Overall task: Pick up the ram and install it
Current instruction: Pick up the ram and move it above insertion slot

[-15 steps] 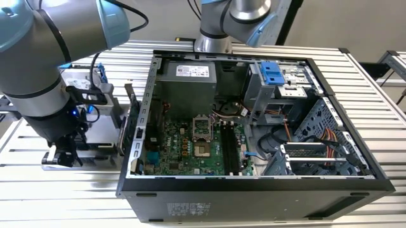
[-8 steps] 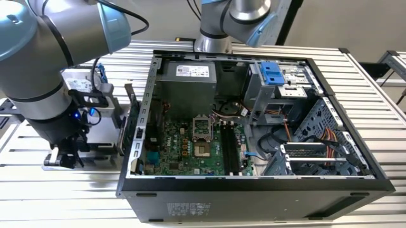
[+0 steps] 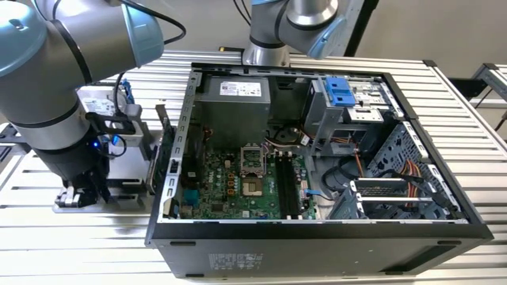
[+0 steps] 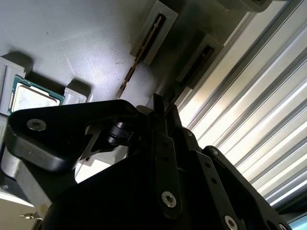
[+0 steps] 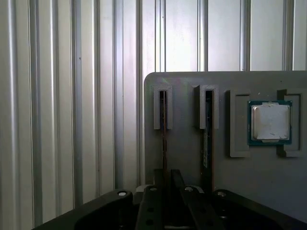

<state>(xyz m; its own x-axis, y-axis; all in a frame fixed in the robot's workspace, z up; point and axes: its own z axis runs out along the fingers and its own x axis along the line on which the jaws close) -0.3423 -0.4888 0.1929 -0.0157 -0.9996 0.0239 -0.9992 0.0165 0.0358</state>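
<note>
The ram (image 5: 164,136) is a thin dark stick standing on edge in a slotted holder of a grey tray (image 5: 187,153). In the second wrist view the same ram (image 4: 139,55) runs down into my black fingers. My gripper (image 5: 167,179) sits over the near end of the stick, one finger on each side, close together and shut on it. The stick is still seated in its holder. In the exterior view my gripper (image 3: 78,195) hangs low over the tray (image 3: 119,202), at that view's left, outside the open computer case (image 3: 317,240).
A second stick (image 5: 207,129) stands in the neighbouring holder, and a square silver processor chip (image 5: 270,122) lies beyond it. A silver drive in a blue frame (image 3: 103,105) stands behind the tray. The motherboard's long black memory slots (image 3: 289,187) lie inside the case. A ribbed metal table surrounds everything.
</note>
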